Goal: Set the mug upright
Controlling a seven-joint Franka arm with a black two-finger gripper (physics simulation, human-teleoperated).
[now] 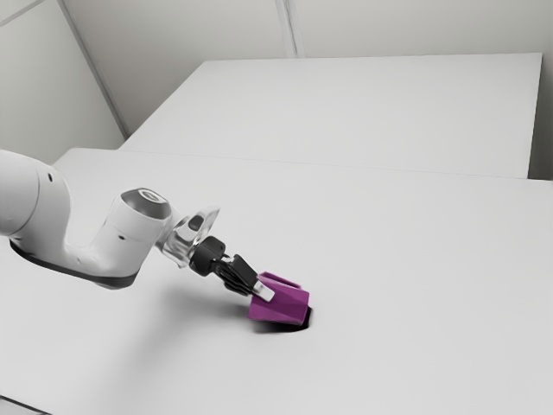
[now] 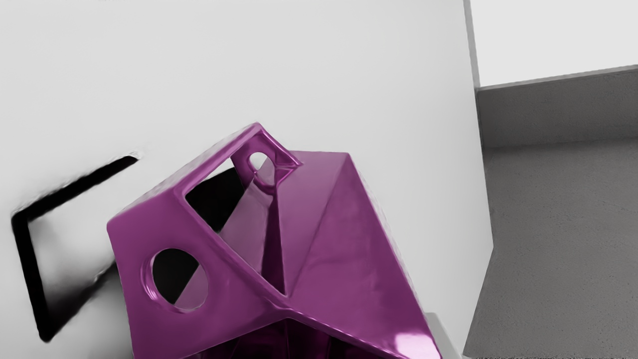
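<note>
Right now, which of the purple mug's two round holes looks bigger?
The hole nearer my wrist camera; the other hole, farther from it, looks much smaller.

The jointed white robot arm (image 1: 112,246) ran past the exterior view's left edge, its base cut off. Most of the broad, smooth white table's (image 1: 415,346) near edge lay outside. In from that edge, the faceted, glossy purple mug (image 1: 283,306) hid its own underside; the wrist view's bottom edge cut it off (dark hollow included). The black gripper's (image 1: 263,291) hold on it was unclear.
</note>
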